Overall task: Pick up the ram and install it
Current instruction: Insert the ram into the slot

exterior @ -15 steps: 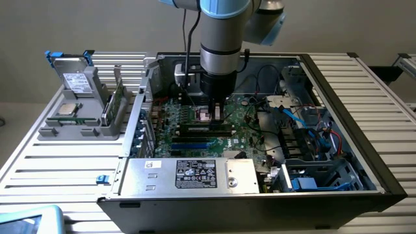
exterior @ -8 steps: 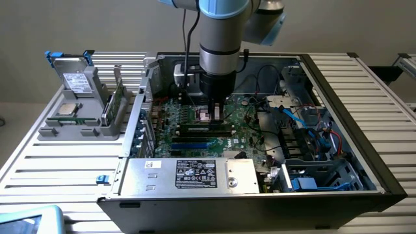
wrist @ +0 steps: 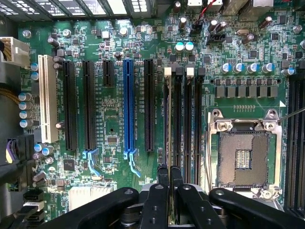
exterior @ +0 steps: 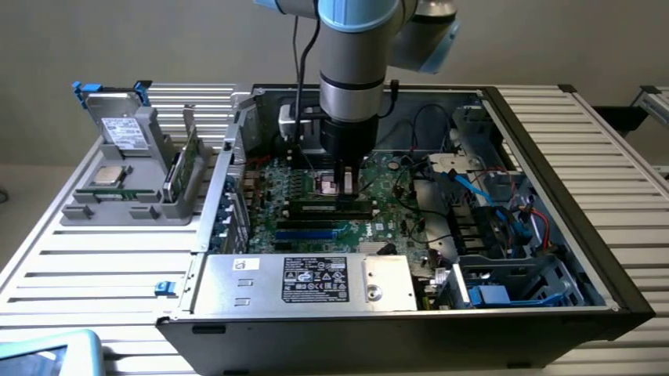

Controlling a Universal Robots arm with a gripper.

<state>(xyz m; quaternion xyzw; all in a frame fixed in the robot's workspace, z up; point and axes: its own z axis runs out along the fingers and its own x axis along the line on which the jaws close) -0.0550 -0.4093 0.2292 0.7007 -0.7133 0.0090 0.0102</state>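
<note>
In the wrist view the ram point(wrist: 167, 119) shows edge-on as a thin pale strip lying along the memory slot nearest the long black expansion slots. One end is at the slot's white latch point(wrist: 167, 71); the other end runs in between my fingers. My gripper point(wrist: 169, 174) is shut on the ram, its two black fingertips point(wrist: 163, 172) pressed close together on either side of it. I cannot tell whether the ram is seated or just above the slot. In the exterior view the gripper point(exterior: 340, 186) reaches straight down into the open computer case point(exterior: 544, 149), over the motherboard point(exterior: 313, 227).
The empty processor socket point(wrist: 243, 155) lies beside the memory slots. Cables and drive bays point(exterior: 491, 227) fill the case on the exterior view's right, with the power supply point(exterior: 313, 280) in front. A grey holder point(exterior: 131, 188) outside the case carries a silver chip point(exterior: 108, 174) and a green board point(exterior: 180, 174).
</note>
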